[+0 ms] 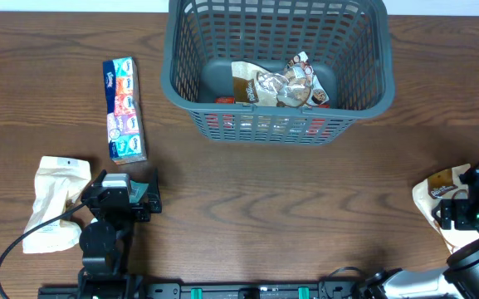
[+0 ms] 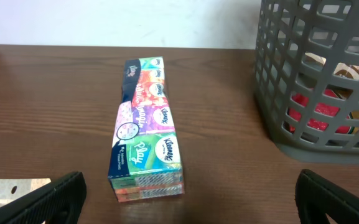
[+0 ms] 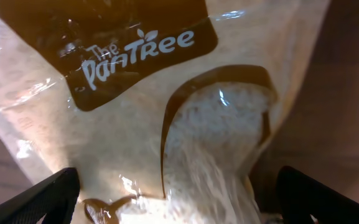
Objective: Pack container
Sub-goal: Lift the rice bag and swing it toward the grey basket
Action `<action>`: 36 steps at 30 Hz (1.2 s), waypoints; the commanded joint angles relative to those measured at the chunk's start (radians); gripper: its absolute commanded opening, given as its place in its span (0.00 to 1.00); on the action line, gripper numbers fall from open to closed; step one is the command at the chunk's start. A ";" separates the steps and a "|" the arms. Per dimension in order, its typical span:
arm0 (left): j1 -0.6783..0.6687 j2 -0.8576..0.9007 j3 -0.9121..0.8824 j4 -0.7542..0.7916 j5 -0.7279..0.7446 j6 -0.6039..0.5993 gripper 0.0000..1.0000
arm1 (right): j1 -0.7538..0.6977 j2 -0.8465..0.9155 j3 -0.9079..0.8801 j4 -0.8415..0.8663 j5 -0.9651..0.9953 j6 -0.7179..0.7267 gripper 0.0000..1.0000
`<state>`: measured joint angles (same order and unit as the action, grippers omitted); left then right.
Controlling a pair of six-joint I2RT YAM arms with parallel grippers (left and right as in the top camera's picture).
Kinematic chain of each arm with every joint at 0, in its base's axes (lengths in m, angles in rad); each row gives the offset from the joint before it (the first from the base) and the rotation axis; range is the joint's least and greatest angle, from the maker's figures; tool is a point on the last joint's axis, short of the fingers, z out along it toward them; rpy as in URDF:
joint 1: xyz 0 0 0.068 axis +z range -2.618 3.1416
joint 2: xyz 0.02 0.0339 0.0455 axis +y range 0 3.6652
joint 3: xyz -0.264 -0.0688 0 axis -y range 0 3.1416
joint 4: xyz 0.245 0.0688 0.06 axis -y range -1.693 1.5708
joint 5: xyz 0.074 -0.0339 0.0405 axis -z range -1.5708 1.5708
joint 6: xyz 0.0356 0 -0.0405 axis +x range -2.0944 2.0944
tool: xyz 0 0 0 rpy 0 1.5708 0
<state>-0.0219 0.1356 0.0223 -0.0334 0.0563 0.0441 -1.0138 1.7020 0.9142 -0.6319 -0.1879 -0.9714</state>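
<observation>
The container [image 1: 364, 91] is a dark grey slotted basket at the back centre, and several snack packets [image 1: 281, 83] lie in it. It also shows in the left wrist view [image 2: 303, 93]. A multicoloured tissue pack [image 1: 124, 108] lies left of it on the table. My left gripper [image 1: 121, 198] is open and empty just short of the pack's near end [image 2: 143, 149], with its fingers [image 2: 190, 202] spread wide. My right gripper [image 1: 465, 206] is open low over a cream and brown "The PanTree" packet [image 1: 440, 189], with its fingers [image 3: 176, 186] on either side of it [image 3: 167, 93].
A white paper bag [image 1: 52, 199] lies at the front left, beside my left arm. The table is dark brown wood [image 1: 289, 199]. Cables and a rail run along the front edge.
</observation>
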 commanded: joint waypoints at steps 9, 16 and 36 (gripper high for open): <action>-0.003 0.002 -0.018 -0.033 0.010 -0.012 0.99 | -0.006 0.055 -0.005 0.009 -0.100 -0.008 0.63; -0.003 0.002 -0.018 -0.033 0.010 -0.012 0.99 | -0.006 0.055 -0.005 0.016 -0.162 0.041 0.18; -0.003 0.002 -0.018 -0.033 0.010 -0.012 0.98 | 0.103 0.053 0.043 0.126 -0.325 0.381 0.01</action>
<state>-0.0219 0.1356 0.0223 -0.0334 0.0563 0.0441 -0.9573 1.7447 0.9188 -0.5098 -0.4515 -0.6888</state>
